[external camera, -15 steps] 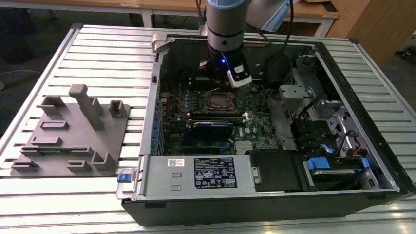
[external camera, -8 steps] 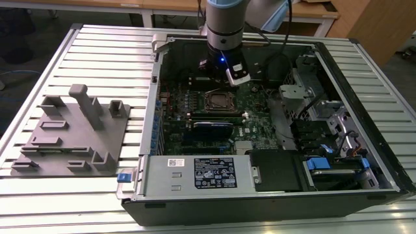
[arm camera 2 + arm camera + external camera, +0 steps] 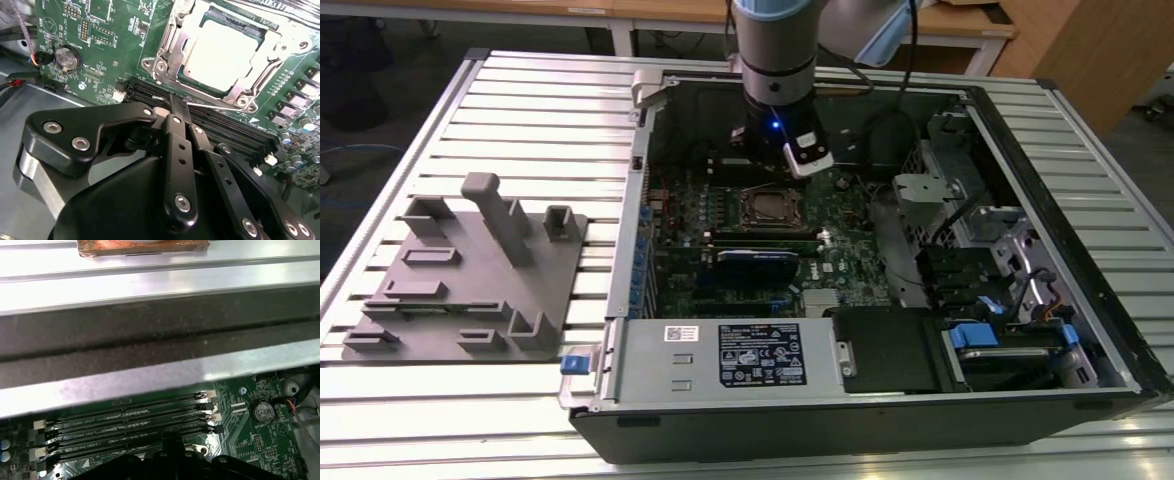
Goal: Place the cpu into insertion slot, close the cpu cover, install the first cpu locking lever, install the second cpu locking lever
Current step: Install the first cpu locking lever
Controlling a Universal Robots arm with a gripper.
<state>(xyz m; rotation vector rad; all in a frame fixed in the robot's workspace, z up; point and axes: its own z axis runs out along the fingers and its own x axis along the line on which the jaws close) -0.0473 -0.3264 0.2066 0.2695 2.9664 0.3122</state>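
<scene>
Jaws together, the gripper point(image 3: 770, 166) hangs at twelve o'clock of the seated cpu point(image 3: 771, 208) in the exterior view; the chip looks light, fragile, best edge-held.

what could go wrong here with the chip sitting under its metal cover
1. The gripper sits right at the memory slots; a slip could scrape them or the board.
2. The cover lies over the chip, but whether it is latched is unclear; a nudge might lift it.
</scene>
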